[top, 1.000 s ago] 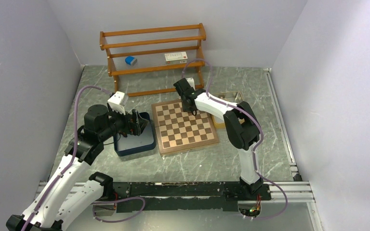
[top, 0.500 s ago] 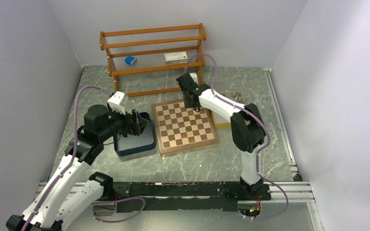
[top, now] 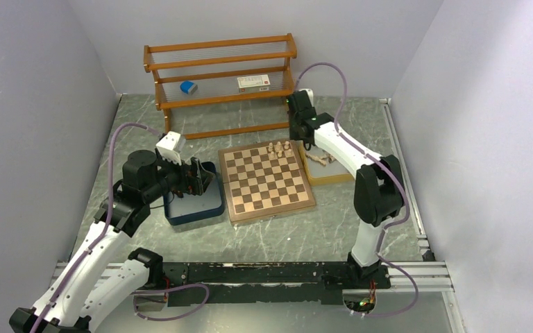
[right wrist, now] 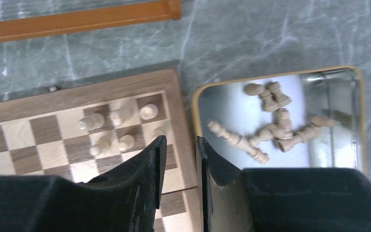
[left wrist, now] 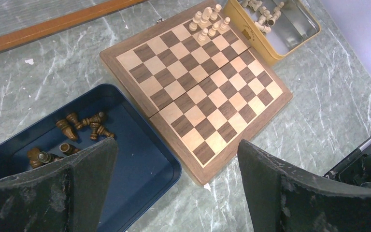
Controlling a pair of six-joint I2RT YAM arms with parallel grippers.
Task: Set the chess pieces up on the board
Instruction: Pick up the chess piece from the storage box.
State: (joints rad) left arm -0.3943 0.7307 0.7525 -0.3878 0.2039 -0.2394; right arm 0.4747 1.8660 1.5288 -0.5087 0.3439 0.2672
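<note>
The board (top: 264, 182) lies mid-table. Several cream pieces (top: 278, 147) stand on its far right corner; they also show in the left wrist view (left wrist: 207, 21) and the right wrist view (right wrist: 118, 128). More cream pieces (right wrist: 270, 128) lie in the yellow tray (right wrist: 275, 75). Dark pieces (left wrist: 77, 128) lie in the navy tray (left wrist: 140, 159). My right gripper (right wrist: 181, 140) hovers over the board's right border beside the yellow tray, jaws slightly apart and empty. My left gripper (left wrist: 176, 145) is wide open and empty above the navy tray's right edge.
A wooden shelf rack (top: 218, 83) stands behind the board, holding a blue object (top: 189, 87) and a white box (top: 252, 82). The navy tray (top: 194, 207) touches the board's left side and the yellow tray (top: 326, 179) its right side. Grey walls enclose the table.
My right gripper has moved from over the board's far squares up and right toward the yellow tray, uncovering the cream pieces on the board. The left arm has not moved.
</note>
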